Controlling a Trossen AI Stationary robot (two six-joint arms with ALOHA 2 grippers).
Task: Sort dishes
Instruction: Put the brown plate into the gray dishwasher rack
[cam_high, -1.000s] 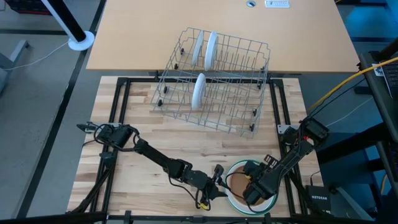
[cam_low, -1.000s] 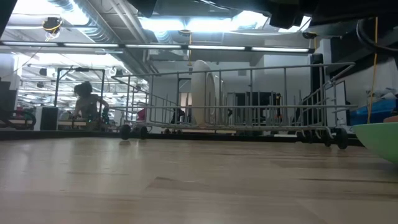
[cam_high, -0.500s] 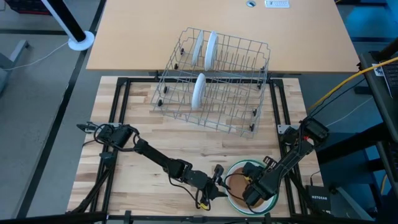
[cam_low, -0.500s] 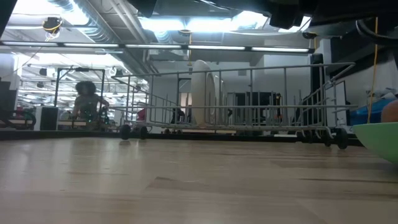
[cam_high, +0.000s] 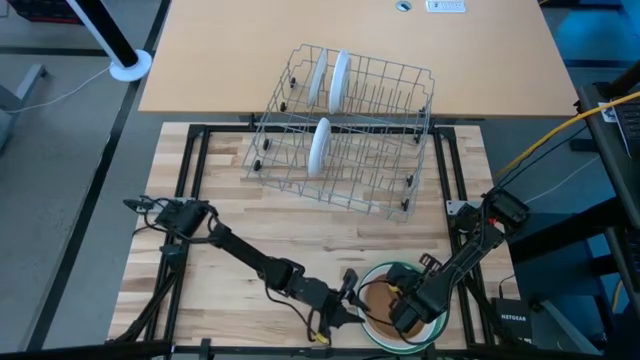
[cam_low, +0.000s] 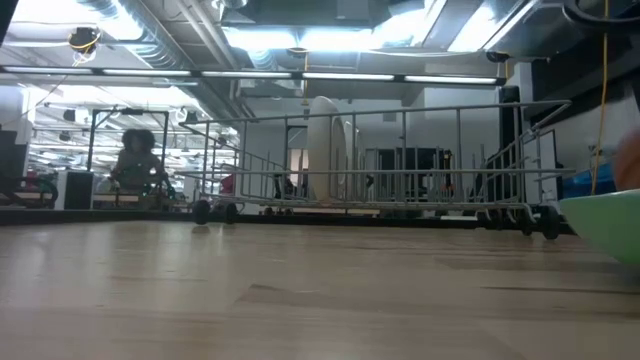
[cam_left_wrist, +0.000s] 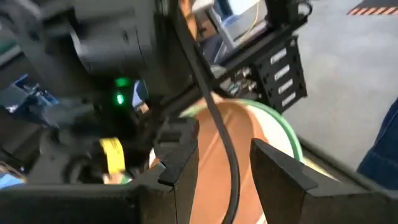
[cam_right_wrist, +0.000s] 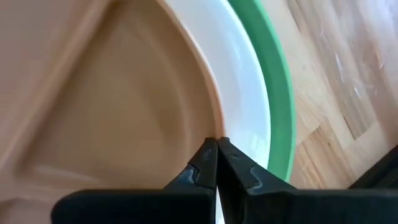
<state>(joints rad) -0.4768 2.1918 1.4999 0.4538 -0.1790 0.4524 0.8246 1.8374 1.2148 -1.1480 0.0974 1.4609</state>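
At the near right lies a stack: a brown plate on a white plate on a large green plate. My right gripper points down over the stack's right part, shut at the brown plate's rim. My left gripper reaches level to the stack's left rim, fingers open, with the brown plate showing between them. Three white plates stand on edge in the grey wire rack. My right gripper pinches the brown plate's raised rim at its fingertips. One finger is on the plate's inner side and one on the outer side, over the white plate. The fingers come from above, pointing steeply down. Whether my left gripper touches the stack, I cannot tell.
The rack straddles the far edge of the wooden table, in front of the tan table. A person shows in the room behind. Bare wood lies between the rack and the stack.
In the low view a brown edge at the picture's right has risen above the green plate's rim. My left gripper has crept a little toward the near edge, staying by the stack's left rim.
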